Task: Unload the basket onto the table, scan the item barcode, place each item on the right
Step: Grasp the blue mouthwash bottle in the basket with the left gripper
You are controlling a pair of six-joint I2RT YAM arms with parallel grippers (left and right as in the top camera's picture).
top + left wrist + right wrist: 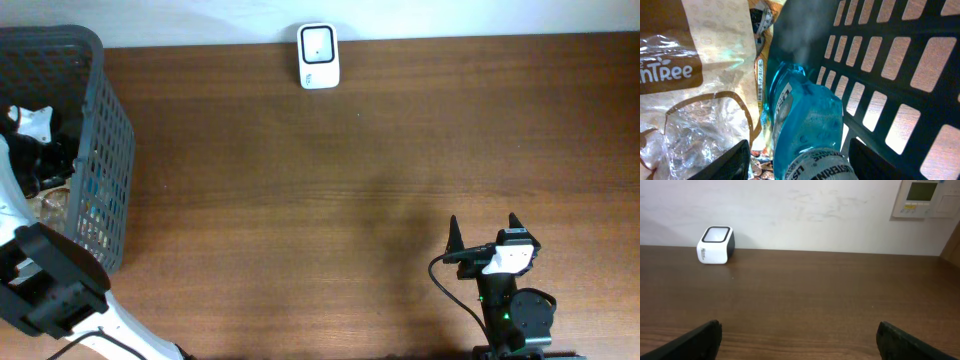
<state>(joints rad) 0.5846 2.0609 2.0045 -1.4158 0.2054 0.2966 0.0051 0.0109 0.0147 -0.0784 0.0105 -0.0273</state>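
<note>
- The left gripper [799, 152] is reaching down inside the basket [108, 150]. Its jaws are standing apart, straddling the blue mouthwash bottle [805, 115]; a gap is showing on the left side, so nothing is clamped yet.
- The bottle is lying inside the basket, against its slotted wall, with a crinkly snack bag [700, 95] pressing on its other side.
- Judgement for the grasp: the jaws should be centring on the bottle body near the label band and squeezing squarely. The plastic looks smooth and rounded, so an off-centre pinch is risking a slip or twist.
- In the way: the basket wall is crowding the right finger [867, 160], and the bag's loose film may be getting caught under the left finger [732, 162]. A straight lift up out of the basket looks safest.
- The white scanner [319, 56] is sitting well to the right of the basket, at the table's [350, 180] far edge, with bare wood between.
- The right gripper [485, 232] is resting far right of the basket, jaws spread wide, holding nothing.
</note>
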